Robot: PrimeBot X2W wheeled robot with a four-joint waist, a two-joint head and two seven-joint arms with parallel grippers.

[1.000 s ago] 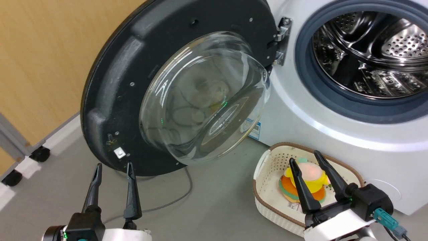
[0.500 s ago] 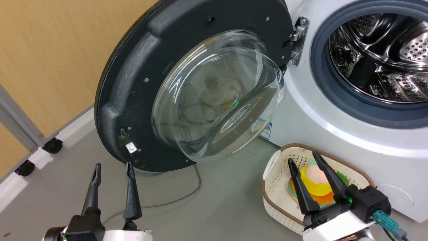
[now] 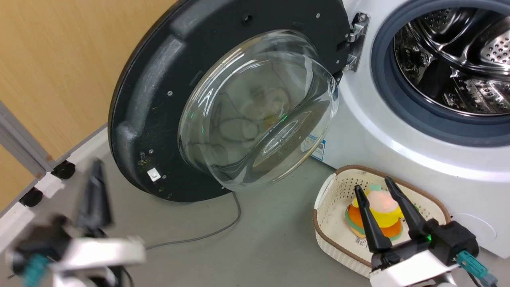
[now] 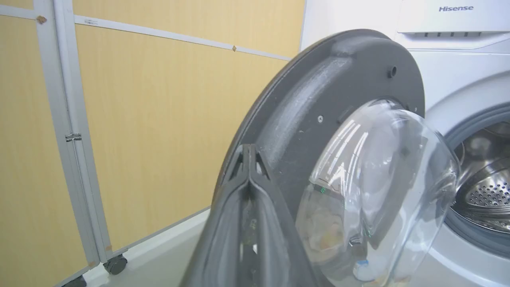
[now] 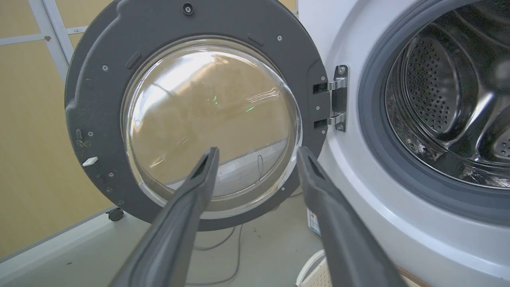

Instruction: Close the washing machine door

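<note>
The washing machine door (image 3: pixel 159 79) stands swung wide open to the left of the white washing machine (image 3: pixel 378 131), its glass bowl bulging toward me and its hinge (image 3: pixel 352 40) on its right edge. My left gripper (image 3: pixel 95 175) is blurred at the lower left, below the door's free edge and apart from it. In the left wrist view its fingertips (image 4: pixel 249 149) meet, shut on nothing, in front of the door (image 4: pixel 318 91). My right gripper (image 3: pixel 372 184) is open over the basket. In the right wrist view it (image 5: pixel 258 151) points at the door's glass (image 5: pixel 207 119).
A cream perforated basket (image 3: pixel 322 207) with a yellow and orange toy (image 3: pixel 378 207) sits on the floor against the washer's front. A grey cable (image 3: pixel 215 233) lies under the door. A wheeled grey frame (image 3: pixel 24 155) and a wood-panel wall stand to the left.
My left gripper went from open to shut and swung left, now smeared by motion. The camera shifted slightly to the left. The right gripper stays open over the basket.
</note>
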